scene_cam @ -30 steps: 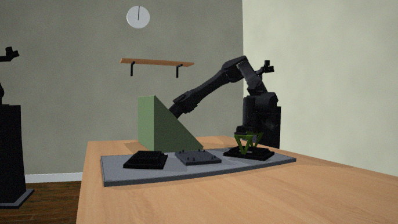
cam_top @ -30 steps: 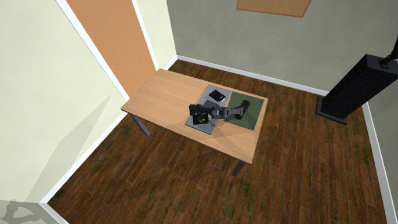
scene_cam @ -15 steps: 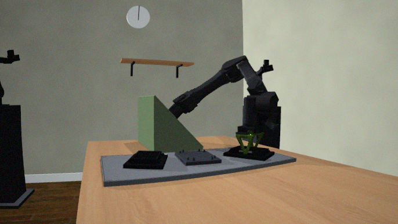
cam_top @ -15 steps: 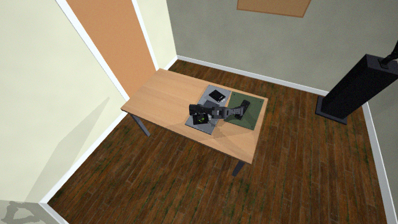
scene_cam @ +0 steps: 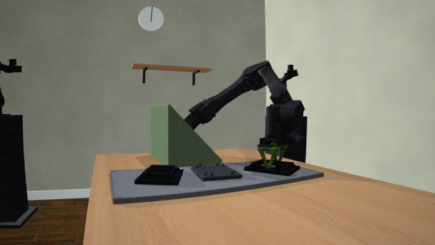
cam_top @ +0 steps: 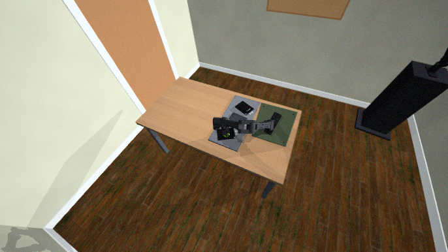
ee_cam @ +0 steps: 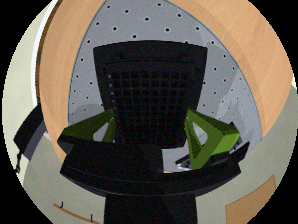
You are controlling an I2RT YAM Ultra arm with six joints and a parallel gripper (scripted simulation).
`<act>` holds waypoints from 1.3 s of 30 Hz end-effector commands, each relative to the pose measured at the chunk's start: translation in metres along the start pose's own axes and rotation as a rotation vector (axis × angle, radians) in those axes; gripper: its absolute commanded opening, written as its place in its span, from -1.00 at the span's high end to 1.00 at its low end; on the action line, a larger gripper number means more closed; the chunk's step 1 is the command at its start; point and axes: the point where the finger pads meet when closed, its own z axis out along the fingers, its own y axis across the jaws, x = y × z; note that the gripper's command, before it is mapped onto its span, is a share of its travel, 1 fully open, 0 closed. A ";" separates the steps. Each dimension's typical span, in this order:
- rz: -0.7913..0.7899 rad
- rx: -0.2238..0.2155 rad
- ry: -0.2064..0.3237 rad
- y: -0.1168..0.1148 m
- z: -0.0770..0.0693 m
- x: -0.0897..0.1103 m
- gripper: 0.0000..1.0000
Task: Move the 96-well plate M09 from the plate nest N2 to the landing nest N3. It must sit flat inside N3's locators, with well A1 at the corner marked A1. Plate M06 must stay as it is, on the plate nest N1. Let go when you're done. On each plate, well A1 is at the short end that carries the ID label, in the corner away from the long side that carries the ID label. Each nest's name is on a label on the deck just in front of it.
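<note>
The tool is lowered onto the black well plate at the right end of the grey deck on the desk. Its green fingers are closed against the two long sides of the plate and stay rather wide apart, because the plate is between them. This plate rests flat on its nest. The other black plate lies at the left end, and the free nest is between them.

You see the gripper with green fingers at three and nine o'clock, clamping the black plate.
</note>
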 end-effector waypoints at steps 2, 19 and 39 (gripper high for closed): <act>0.000 0.004 -0.011 -0.001 -0.004 -0.002 1.00; 0.000 0.004 -0.011 -0.001 -0.005 -0.002 1.00; 0.000 0.004 -0.010 -0.001 -0.032 -0.002 1.00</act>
